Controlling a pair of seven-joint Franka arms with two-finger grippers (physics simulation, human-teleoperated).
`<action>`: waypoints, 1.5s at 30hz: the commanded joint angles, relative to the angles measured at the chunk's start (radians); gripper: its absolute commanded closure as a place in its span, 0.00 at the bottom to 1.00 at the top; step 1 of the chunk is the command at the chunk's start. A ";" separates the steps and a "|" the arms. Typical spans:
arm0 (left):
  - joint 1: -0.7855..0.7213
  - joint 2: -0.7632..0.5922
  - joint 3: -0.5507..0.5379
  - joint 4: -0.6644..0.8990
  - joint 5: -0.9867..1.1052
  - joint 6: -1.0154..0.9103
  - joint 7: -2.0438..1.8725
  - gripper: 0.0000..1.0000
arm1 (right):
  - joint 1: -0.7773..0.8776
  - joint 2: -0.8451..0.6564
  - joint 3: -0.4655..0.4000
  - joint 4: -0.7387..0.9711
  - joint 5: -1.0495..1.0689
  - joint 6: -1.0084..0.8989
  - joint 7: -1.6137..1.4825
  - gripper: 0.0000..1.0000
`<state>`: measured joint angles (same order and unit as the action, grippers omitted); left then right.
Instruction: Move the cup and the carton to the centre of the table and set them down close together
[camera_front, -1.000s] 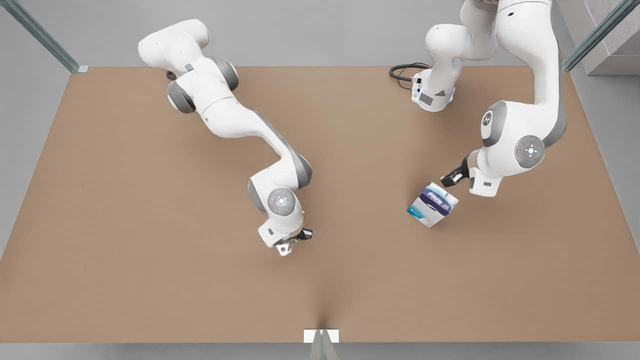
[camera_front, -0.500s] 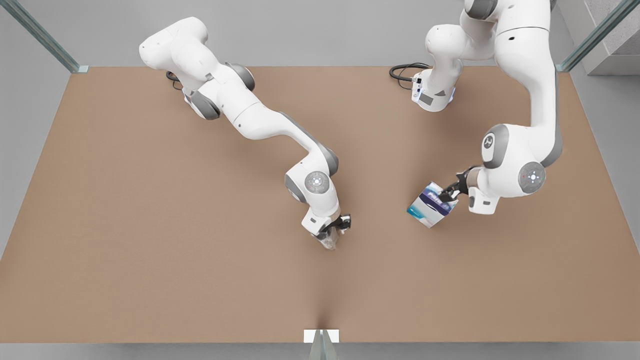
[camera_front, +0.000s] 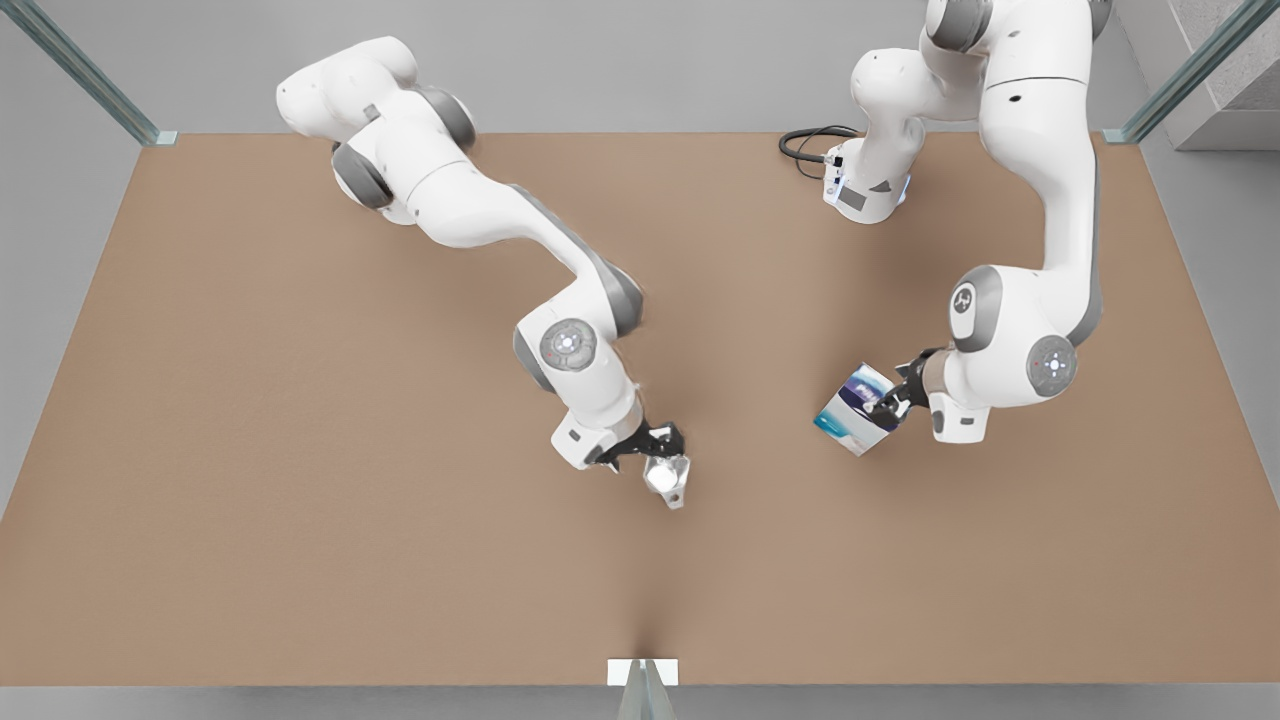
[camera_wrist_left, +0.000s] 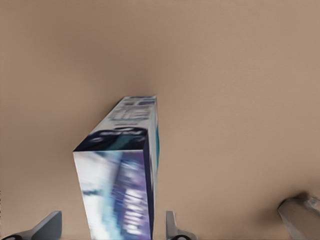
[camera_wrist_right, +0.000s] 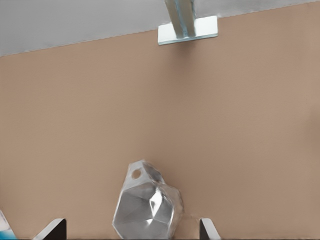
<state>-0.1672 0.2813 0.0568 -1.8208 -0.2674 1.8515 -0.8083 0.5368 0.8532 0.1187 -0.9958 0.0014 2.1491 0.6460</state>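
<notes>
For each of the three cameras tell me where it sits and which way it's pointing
Front view: high above the table, looking down; both arms, cup, carton.
Left wrist view: on the arm at the front view's right, facing the carton between its open fingers.
Right wrist view: on the other arm, facing the cup between its open fingers.
Shared: the left wrist view also catches the cup.

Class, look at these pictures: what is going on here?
Two robot arms work over a brown table. The left gripper, on the front view's right, straddles the blue-and-white carton, fingers on either side with a gap showing on both sides. The right gripper, near the table's centre, is open around the silver cup, which sits between its fingers, not visibly clamped. Cup and carton stand well apart.
</notes>
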 joint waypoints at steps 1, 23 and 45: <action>0.000 0.002 0.000 0.000 0.000 0.000 0.003 0.00 | -0.040 -0.052 0.010 -0.064 -0.001 -0.006 -0.003 0.00; -0.072 -0.025 -0.008 0.009 -0.003 -0.012 -0.159 0.43 | -0.587 -0.707 -0.094 -0.531 -0.005 -0.638 -0.591 0.00; -0.491 0.190 -0.020 0.206 -0.072 0.071 -0.597 0.00 | -0.578 -0.735 -0.102 -0.524 -0.020 -0.545 -0.589 0.00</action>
<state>-0.6581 0.4710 0.0368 -1.6153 -0.3388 1.9221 -1.4051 -0.0419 0.1182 0.0168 -1.5202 -0.0184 1.6031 0.0568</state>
